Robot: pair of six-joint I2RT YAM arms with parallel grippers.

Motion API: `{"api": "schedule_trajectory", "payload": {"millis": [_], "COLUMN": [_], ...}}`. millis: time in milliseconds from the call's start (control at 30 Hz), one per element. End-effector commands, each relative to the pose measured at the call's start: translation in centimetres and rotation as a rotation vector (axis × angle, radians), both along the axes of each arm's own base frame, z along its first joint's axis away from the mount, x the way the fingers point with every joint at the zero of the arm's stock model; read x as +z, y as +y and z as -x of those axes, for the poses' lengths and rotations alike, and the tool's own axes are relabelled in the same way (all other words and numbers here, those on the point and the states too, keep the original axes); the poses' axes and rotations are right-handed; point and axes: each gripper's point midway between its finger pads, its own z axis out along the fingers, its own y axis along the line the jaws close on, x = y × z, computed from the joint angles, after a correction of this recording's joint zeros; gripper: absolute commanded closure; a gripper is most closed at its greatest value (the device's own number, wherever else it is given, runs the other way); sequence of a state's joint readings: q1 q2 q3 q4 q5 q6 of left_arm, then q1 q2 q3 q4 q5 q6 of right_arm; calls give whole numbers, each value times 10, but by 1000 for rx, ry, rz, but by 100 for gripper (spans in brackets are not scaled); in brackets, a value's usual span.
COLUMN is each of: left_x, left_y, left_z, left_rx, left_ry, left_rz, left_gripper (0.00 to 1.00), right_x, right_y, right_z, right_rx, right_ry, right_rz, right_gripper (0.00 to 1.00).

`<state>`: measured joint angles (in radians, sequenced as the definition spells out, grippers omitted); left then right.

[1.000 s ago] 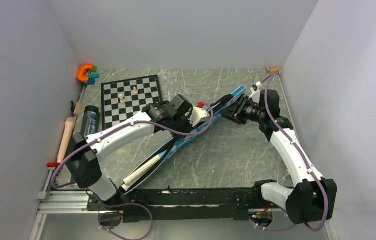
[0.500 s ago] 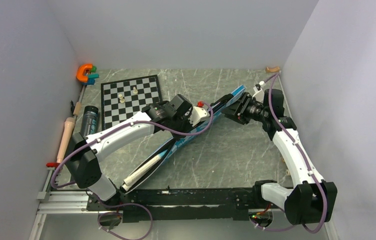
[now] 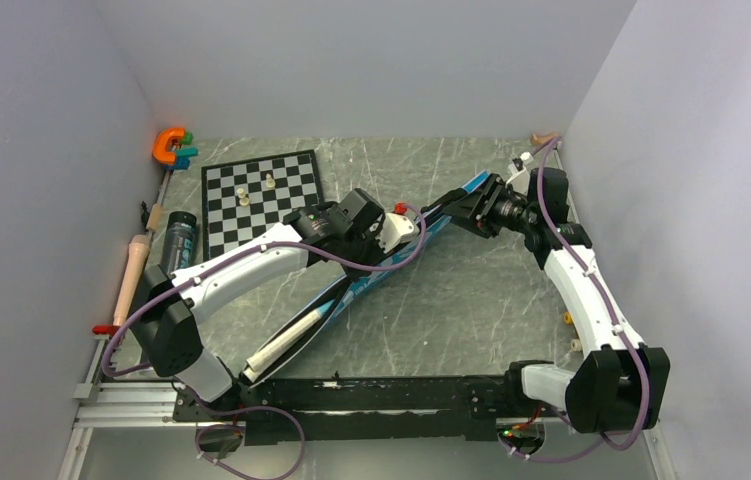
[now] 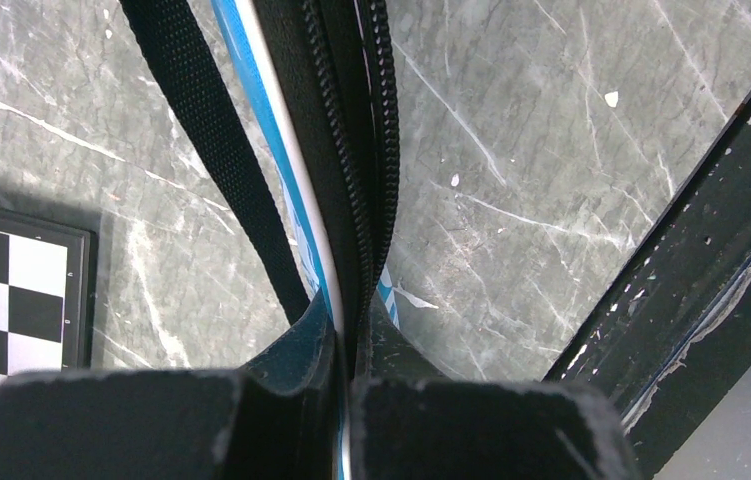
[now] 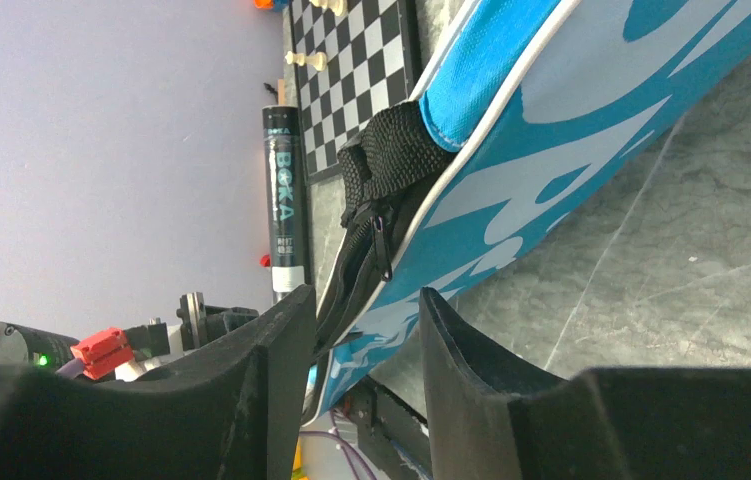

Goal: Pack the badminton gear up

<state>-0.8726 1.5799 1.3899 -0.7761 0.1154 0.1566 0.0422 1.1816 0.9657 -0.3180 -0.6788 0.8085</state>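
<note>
I have the left gripper (image 3: 413,226) clenched on the zipped edge of the blue bag (image 3: 351,292), about midway along its length; in the left wrist view both fingers press flat against the black zip, with a black strap (image 4: 201,130) running alongside it. The bag lies diagonally across the worktop (image 3: 471,310), its narrow end near the near-left corner and its wide end pointing at the far-right corner. A pale racket handle (image 3: 283,342) sticks out of the narrow end.

The right gripper (image 3: 463,208) sits at the bag's wide end with its jaws apart, released and grasping nothing. From the right wrist I see the zip pull (image 5: 383,243) just beyond the gap between the fingers, where the black zip tape bunches at the blue corner.

The black tube (image 3: 179,243) lies by the left edge, just beside the chessboard (image 3: 261,200), which carries two small pale pieces. A second beige handle (image 3: 132,272) lies along the left edge, left of the tube. The orange clamp (image 3: 168,145) is in the far-left corner. I cannot see any shuttlecocks.
</note>
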Motion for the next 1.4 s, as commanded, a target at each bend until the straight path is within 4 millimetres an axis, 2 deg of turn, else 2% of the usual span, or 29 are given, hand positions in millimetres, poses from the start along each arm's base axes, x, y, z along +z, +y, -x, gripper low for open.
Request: {"api": "schedule_trajectory", "payload": {"millis": [0,267,500,667,767,967,1167,1367], "left_x": [40,38,32,28,26,24,22,22], "left_y": [-16,-14,-15,-16,-16,-18,-18,-19], "left_z": [-9,-9,-8,-7,-6,-7,-7,-7], "left_rx": [-18,-19,-28,-30,-31,-31,-30,-29], "left_ry": [-87,-98,-114,-121,-120,-123,-122,-123], "left_rz": [121,108,86,75,68,63,59,58], "left_gripper": [100,100,100,100,100,100,100,100], "right_x": [17,14,2,-4,-7,-13,-12,-1], "right_y": [-2,-2,-6,-9,-24,-32,-29,-19], "right_z": [-13,-17,-12,-3,0,13,24,32], "right_rx": [-19,-25,-36,-39,-75,-78,-56,-31], "right_ry": [-65,-57,-30,-13,-5,5,-1,-26], "right_rz": [-13,-42,-33,-30,-22,-32,-42,-107], "right_gripper": [55,65,90,100,100,100,100,100]}}
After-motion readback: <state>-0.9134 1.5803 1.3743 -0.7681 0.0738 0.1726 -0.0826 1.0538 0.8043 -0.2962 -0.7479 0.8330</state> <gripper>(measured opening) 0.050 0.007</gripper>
